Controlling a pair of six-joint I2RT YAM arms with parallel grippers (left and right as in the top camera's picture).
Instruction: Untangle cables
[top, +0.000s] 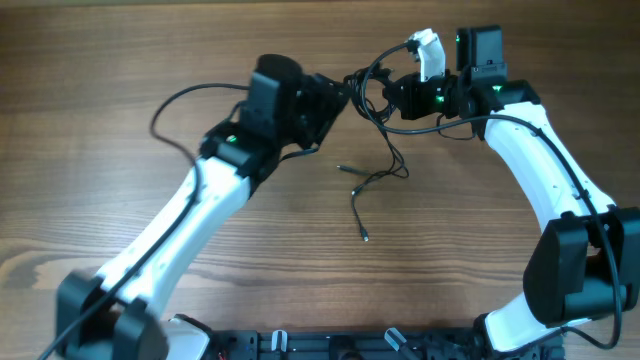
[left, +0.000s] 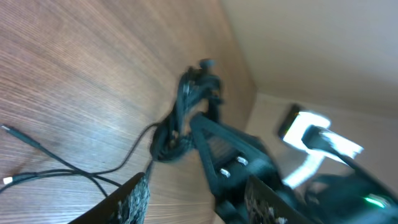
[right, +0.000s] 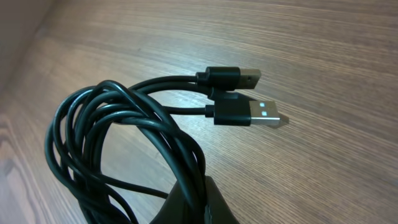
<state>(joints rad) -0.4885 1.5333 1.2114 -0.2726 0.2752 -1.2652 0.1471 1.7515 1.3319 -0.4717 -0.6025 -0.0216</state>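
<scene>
- Wooden table (top: 100, 60) carries the work, on its far side from the arm bases.
- Right gripper (right: 193, 208) is clamped on the cables (right: 180, 158), a coiled bundle held up off the wood.
- Left gripper (top: 338, 100) has its fingers apart with no cord between them, and sits just beside the bundle on its left.
- Loose strands (top: 372, 180) trail from the bundle toward the bases.
- Two plugs (right: 245, 115) lie side by side, pointing away from the coil.
</scene>
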